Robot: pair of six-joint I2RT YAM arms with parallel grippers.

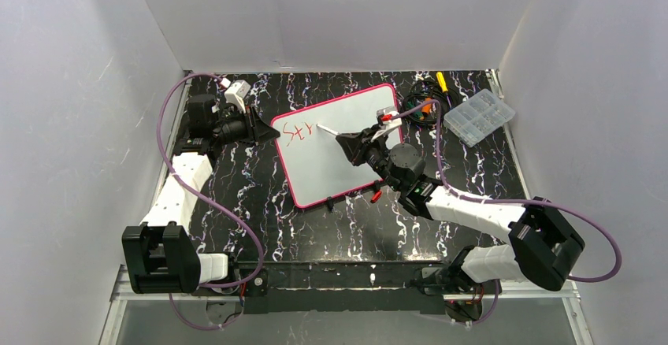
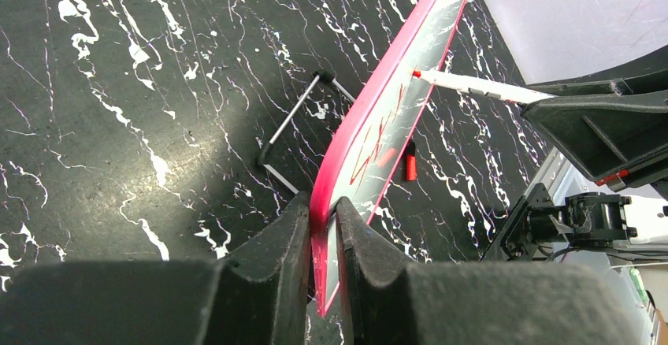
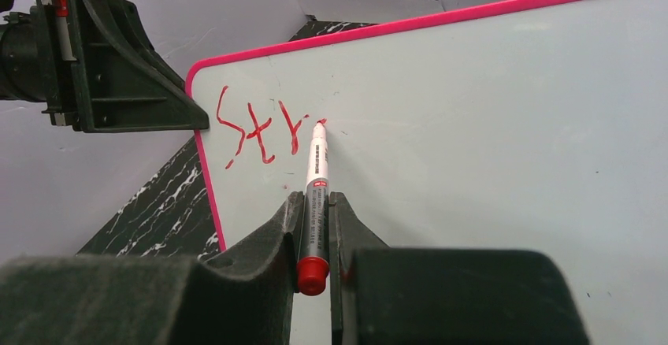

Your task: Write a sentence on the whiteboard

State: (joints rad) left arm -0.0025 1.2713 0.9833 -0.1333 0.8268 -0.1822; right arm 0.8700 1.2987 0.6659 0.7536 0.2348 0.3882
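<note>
Red ink reads "Str": the sentence [image 3: 260,132] is barely begun, at the top-left of the whiteboard [image 1: 331,172], which sits mid-way across the table [image 1: 260,219]. My left hand [image 2: 323,211] pinches its left edge near the far corner. My right hand [image 3: 317,203] is clamped on the marker [image 3: 317,164], tip touching just right of the "r". I'd use light, even pressure, small strokes and a firm left grip. Barrel print is too small to read.

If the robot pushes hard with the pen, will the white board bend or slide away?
Probably little bending: the whiteboard looks flat, its pink edge straight. It looks thin, so likely light and apt to slide on the table; the left gripper pinching its edge should hold it while the right gripper presses the marker down.
</note>
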